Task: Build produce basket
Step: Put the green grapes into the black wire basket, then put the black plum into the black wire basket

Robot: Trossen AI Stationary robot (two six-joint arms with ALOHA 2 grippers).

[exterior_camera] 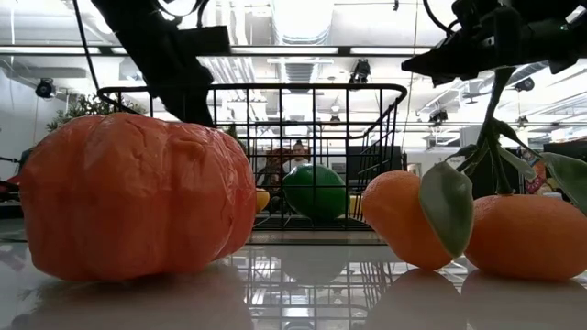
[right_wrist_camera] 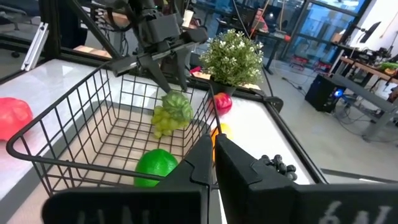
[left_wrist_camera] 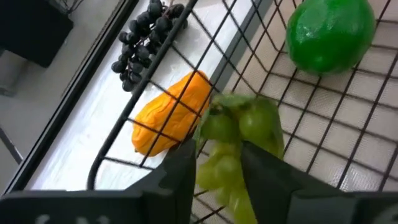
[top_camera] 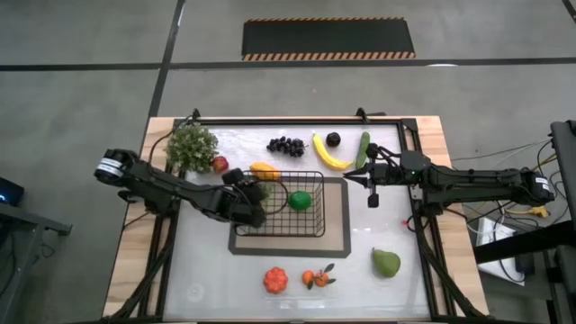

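The black wire basket (top_camera: pixel 306 225) stands mid-table on a grey mat with a round green fruit (top_camera: pixel 300 200) lying on its floor. My left gripper (top_camera: pixel 257 203) reaches slanting down into the basket's left end. Its fingers stand apart around the top of a bunch of green grapes (right_wrist_camera: pixel 169 115), which is inside the basket, above its floor. My right gripper (top_camera: pixel 367 181) hovers shut and level just right of the basket, holding nothing. A yellow-orange fruit (left_wrist_camera: pixel 171 112) lies just outside the basket's far wall. My left gripper has one finger (left_wrist_camera: pixel 183 171) on each side of the green grapes' upper part (left_wrist_camera: pixel 236 124), coming slanting down from the table's left. Whether the fingers touch the bunch I cannot tell. The bunch is clear of the basket floor, its leafy top up.
Along the far edge lie dark grapes (top_camera: pixel 285 145), a banana (top_camera: pixel 329 153), a dark plum (top_camera: pixel 333 139) and a cucumber (top_camera: pixel 363 149). A leafy plant (top_camera: pixel 193 146) and red apple (top_camera: pixel 220 164) sit far left. A red-orange pumpkin (top_camera: pixel 275 280), oranges (top_camera: pixel 317 278) and a pear (top_camera: pixel 386 263) lie near the front.
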